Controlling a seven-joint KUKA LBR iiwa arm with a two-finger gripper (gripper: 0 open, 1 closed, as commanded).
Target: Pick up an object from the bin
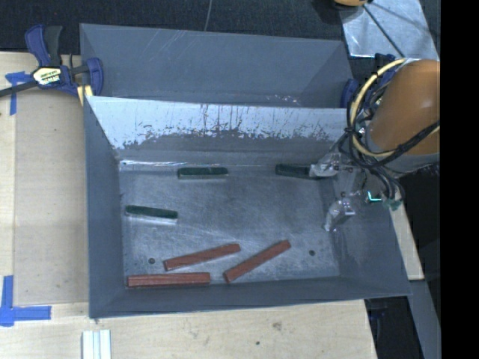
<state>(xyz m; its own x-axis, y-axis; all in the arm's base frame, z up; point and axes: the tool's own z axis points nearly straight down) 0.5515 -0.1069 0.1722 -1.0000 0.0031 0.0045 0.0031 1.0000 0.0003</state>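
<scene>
Here the gripper (333,193) hangs at the right side of the bin (224,66), its fingers spread apart. One finger (324,169) sits just beside a dark green stick (293,170) near the back wall.

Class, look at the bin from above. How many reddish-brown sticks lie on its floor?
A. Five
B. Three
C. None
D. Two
B: three reddish-brown sticks lie toward the front of the bin: one flat along the front edge of the floor, one just above it, and one slanted to their right. The other sticks there are dark green.
</scene>
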